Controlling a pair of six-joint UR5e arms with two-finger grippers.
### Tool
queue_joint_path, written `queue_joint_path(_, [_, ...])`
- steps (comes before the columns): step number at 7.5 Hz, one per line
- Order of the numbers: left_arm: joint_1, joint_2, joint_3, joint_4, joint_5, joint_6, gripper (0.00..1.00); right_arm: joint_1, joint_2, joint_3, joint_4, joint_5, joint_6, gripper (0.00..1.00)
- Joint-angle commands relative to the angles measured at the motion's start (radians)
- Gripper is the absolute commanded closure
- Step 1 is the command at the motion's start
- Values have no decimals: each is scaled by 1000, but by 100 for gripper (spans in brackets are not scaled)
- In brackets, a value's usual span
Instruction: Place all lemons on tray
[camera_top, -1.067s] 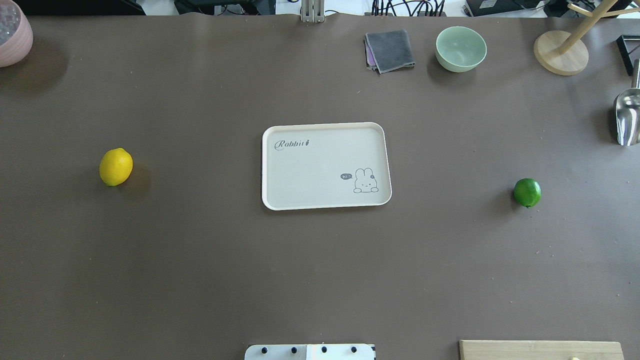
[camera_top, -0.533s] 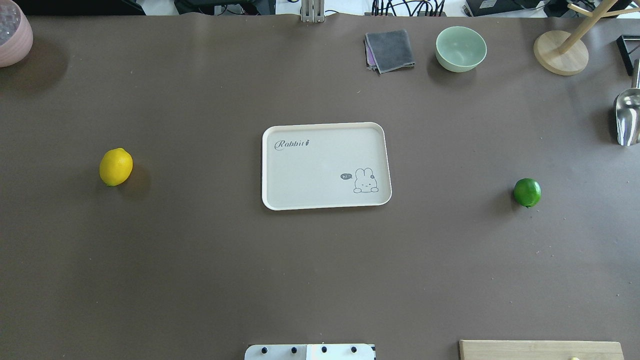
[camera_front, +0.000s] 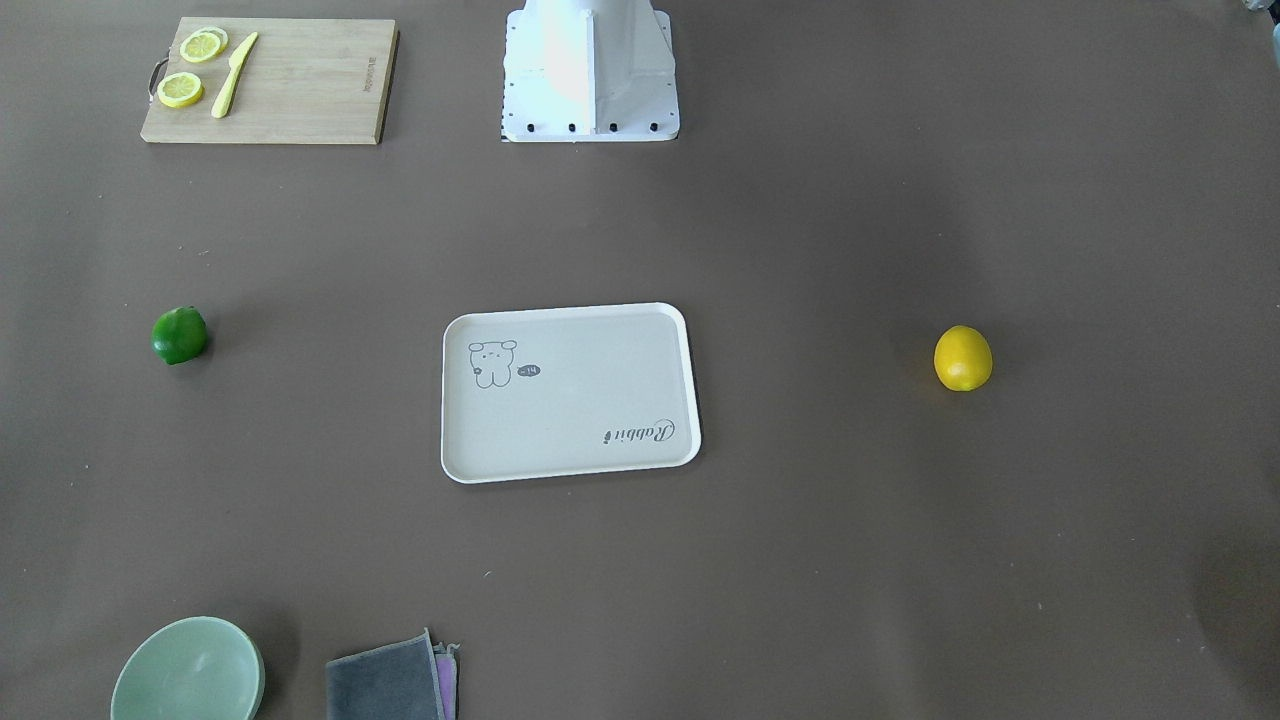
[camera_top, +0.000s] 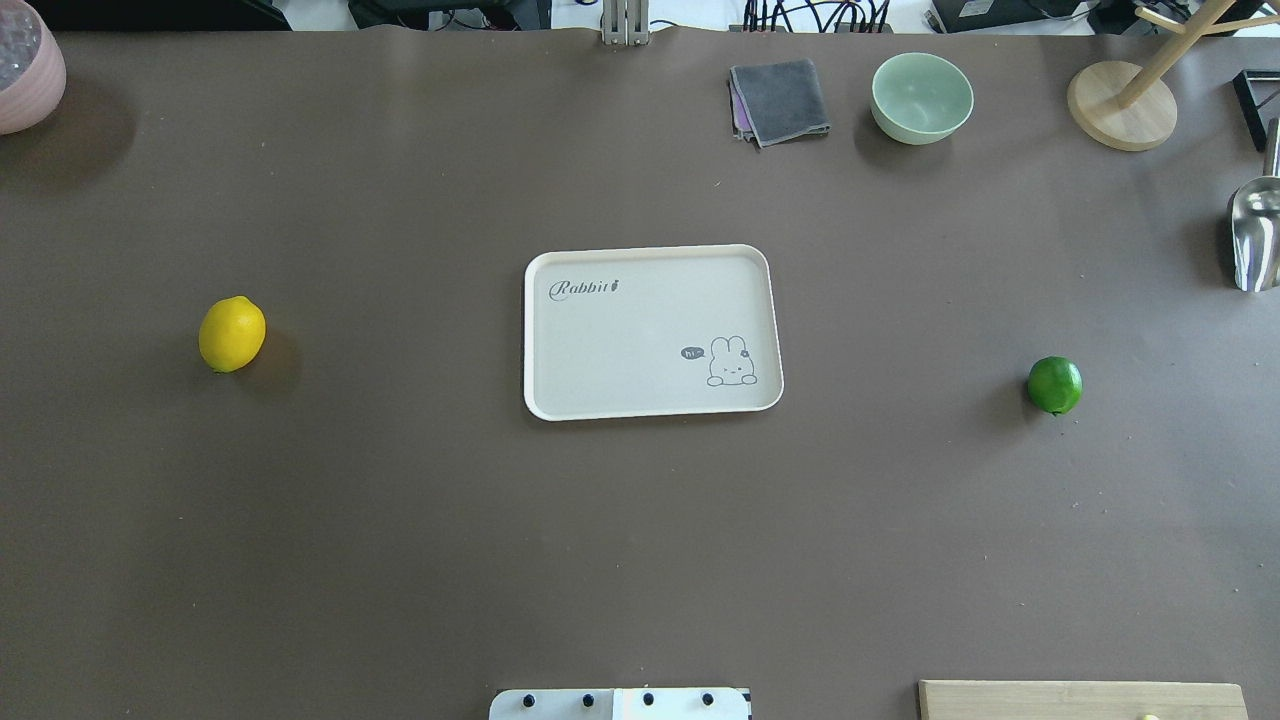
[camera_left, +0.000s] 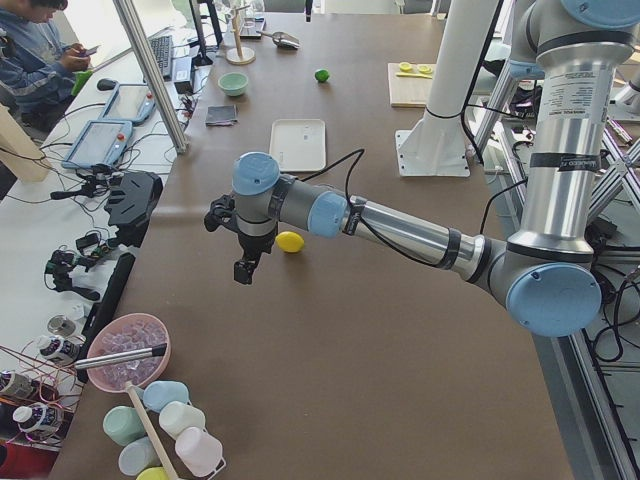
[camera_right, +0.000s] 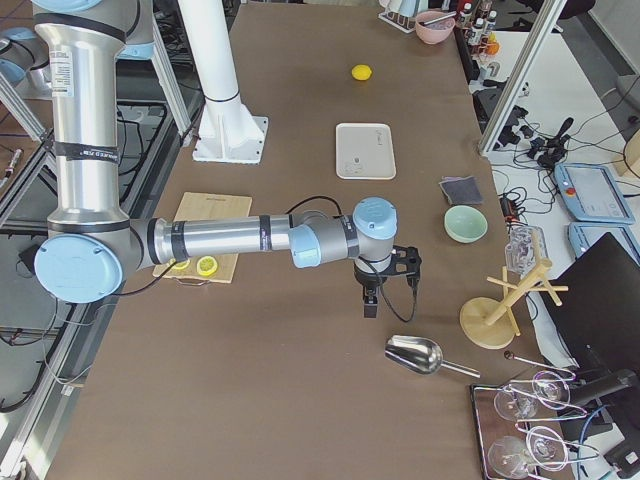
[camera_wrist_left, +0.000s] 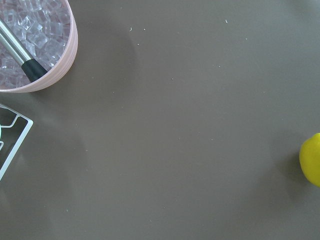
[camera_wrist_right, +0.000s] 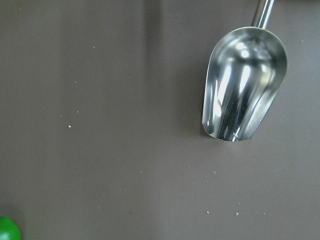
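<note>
The yellow lemon (camera_top: 232, 334) lies on the brown table left of the cream tray (camera_top: 620, 340). The green lemon (camera_top: 1054, 385) lies right of the tray. The tray holds nothing. My left gripper (camera_left: 243, 270) shows only in the exterior left view, hanging above the table near the yellow lemon (camera_left: 290, 241); I cannot tell if it is open. My right gripper (camera_right: 369, 305) shows only in the exterior right view, above the table near the scoop; I cannot tell its state. The yellow lemon (camera_wrist_left: 311, 160) edges the left wrist view, the green lemon (camera_wrist_right: 7, 230) the right wrist view.
A wooden cutting board (camera_front: 300, 80) with lemon slices and a knife lies near the robot base. A green bowl (camera_top: 921, 97), a grey cloth (camera_top: 780, 100) and a wooden stand (camera_top: 1120, 105) stand at the far edge. A metal scoop (camera_top: 1255, 235) lies right, a pink ice bowl (camera_top: 25, 65) left.
</note>
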Motion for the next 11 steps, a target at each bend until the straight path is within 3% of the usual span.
queue_joint_path(1, [119, -6, -66, -17, 6, -234, 3, -1, -5, 33, 1, 22, 9, 0])
queue_joint_path(3, [268, -33, -79, -59, 26, -443, 3, -8, -7, 51, 1, 37, 23, 0])
queue_joint_path(5, [428, -46, -76, -119, 160, -623, 3, -30, -7, 55, 2, 42, 20, 0])
queue_joint_path(8, [459, -89, 19, -162, 155, -657, 3, -62, -16, 53, 2, 44, 10, 0])
queue_joint_path(11, [534, -92, 44, -164, 165, -663, 3, -88, -15, 44, 1, 39, 20, 0])
